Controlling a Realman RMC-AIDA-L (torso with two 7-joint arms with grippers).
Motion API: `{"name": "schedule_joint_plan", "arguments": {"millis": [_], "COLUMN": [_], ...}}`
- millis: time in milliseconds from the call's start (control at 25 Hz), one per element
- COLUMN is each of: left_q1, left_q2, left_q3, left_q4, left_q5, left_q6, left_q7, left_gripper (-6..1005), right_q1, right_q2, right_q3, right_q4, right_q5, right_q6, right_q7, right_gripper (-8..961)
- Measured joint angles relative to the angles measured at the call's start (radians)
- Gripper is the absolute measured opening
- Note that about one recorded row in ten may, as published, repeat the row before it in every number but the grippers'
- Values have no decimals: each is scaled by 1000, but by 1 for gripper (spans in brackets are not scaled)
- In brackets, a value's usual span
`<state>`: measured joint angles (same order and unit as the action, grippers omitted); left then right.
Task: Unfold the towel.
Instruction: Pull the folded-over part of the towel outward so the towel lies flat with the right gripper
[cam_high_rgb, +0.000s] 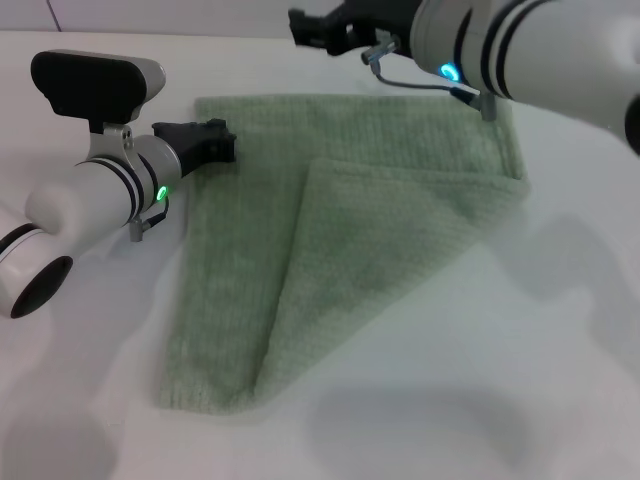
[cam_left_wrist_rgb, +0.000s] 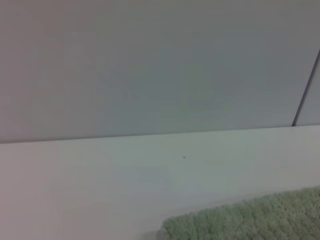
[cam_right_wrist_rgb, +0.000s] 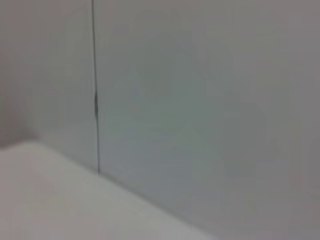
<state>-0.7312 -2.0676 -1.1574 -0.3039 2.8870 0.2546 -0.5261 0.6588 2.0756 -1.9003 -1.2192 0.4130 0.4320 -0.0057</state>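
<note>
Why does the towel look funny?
One big corner of the towel is folded over its middle as a triangle, so it isn't lying flat on the table. Nothing looks spilled or torn.

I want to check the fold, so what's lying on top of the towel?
A folded-over triangular flap of the towel itself covers its right part. Whatever lies under that flap is hidden.

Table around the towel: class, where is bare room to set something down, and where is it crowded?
Bare table lies right of the towel and along the near edge. Crowded: the left gripper at the towel's left edge and the right gripper above its far edge.
</note>
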Motion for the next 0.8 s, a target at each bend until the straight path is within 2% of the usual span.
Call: {"name": "schedule_joint_plan", "arguments": {"millis": [120, 560, 800], "left_q1": [2, 2, 2], "left_q2": [0, 2, 3], "left_q3": [1, 1, 1], "left_q4": [-1, -6, -6], "left_q5": [0, 0, 0], "left_q6": [1, 3, 2], "left_q7": [0, 0, 0], "left_gripper": [-2, -2, -1], "right_q1": [24, 29, 54], "right_q2": [2, 2, 0], "right_q3": [69, 141, 214], "right_q4": [4, 38, 137], "right_q5": [102, 169, 331], "right_q6": [128, 235, 278], "right_q7": [-97, -203, -422], "right_gripper": [814, 813, 813]}}
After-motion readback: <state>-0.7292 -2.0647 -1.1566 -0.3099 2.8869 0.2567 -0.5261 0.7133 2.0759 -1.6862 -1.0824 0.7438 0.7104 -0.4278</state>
